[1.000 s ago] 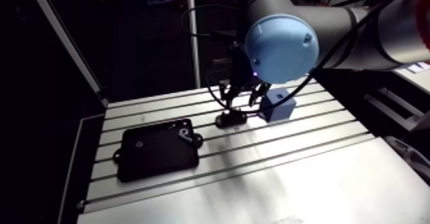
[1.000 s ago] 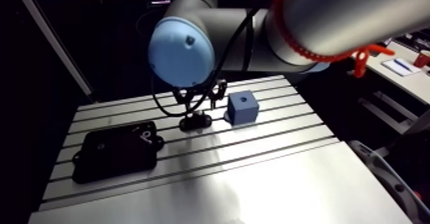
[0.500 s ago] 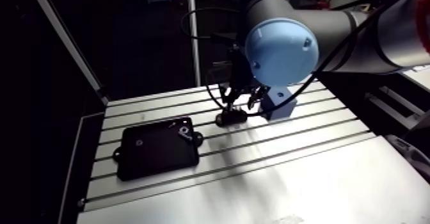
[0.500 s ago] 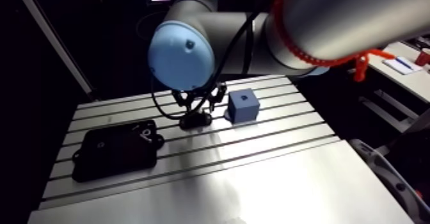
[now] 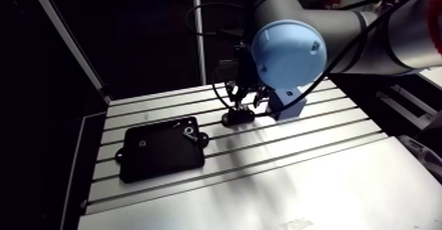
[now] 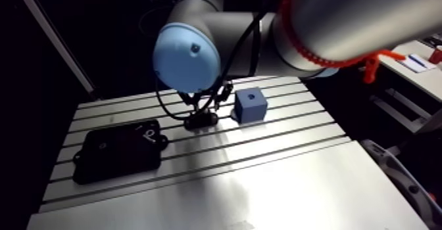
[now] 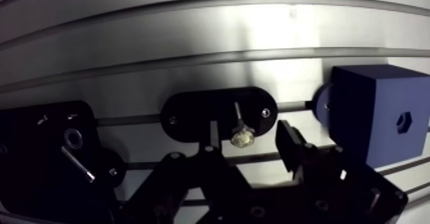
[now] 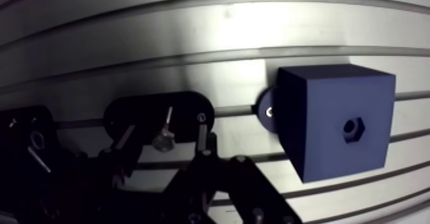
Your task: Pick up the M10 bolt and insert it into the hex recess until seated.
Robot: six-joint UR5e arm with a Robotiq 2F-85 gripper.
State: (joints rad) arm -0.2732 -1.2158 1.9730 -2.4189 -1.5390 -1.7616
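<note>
The M10 bolt stands upright in a small black oval holder on the slotted table, its pale head towards the gripper. My gripper stands open just above it, with one finger on each side of the bolt head and a gap to both. Beside the holder sits a blue block whose hex recess is in the face towards the camera. In the arm view the gripper hangs low over the holder, with the blue block right next to it.
A flat black tray with a small screw and a washer lies on the table on the side of the holder away from the block. Grooves run across the aluminium table; its near half is bare metal.
The gripper has come down a little closer to the holder and bolt. The bolt, block and tray have stayed where they were.
</note>
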